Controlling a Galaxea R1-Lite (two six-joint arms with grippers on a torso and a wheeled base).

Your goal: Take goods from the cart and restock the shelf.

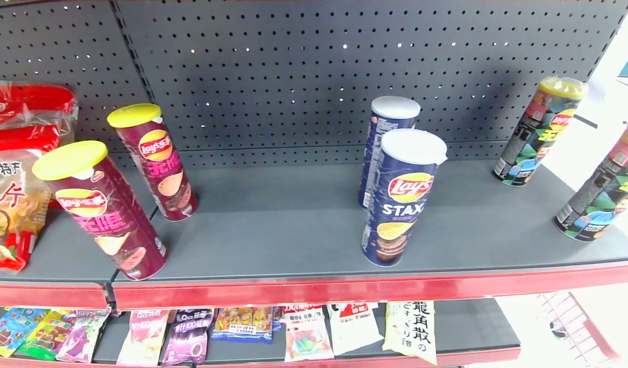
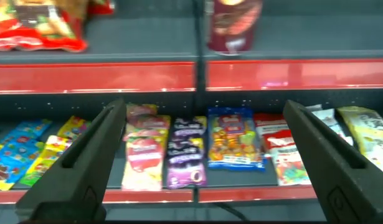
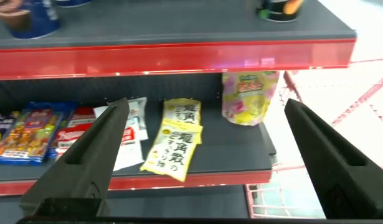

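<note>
On the grey upper shelf (image 1: 303, 220) with a red front edge stand two purple chip cans (image 1: 101, 209), two blue chip cans (image 1: 403, 197) and two black-and-green chip cans (image 1: 541, 130). My left gripper (image 2: 203, 104) is open and holds nothing. It hangs in front of the lower shelf's snack packets (image 2: 179, 152), below the base of a purple chip can (image 2: 231, 28). My right gripper (image 3: 207, 102) is also open and holds nothing. It faces the lower shelf near a yellow packet (image 3: 179, 140) and a yellow-green bag (image 3: 248, 96).
Red and orange snack bags (image 1: 17, 168) crowd the upper shelf's left end. Its middle, between the purple and blue cans, is bare. A row of flat packets (image 1: 242, 327) lines the lower shelf. A red wire frame (image 1: 574, 327) stands low at the right, past the shelf's end.
</note>
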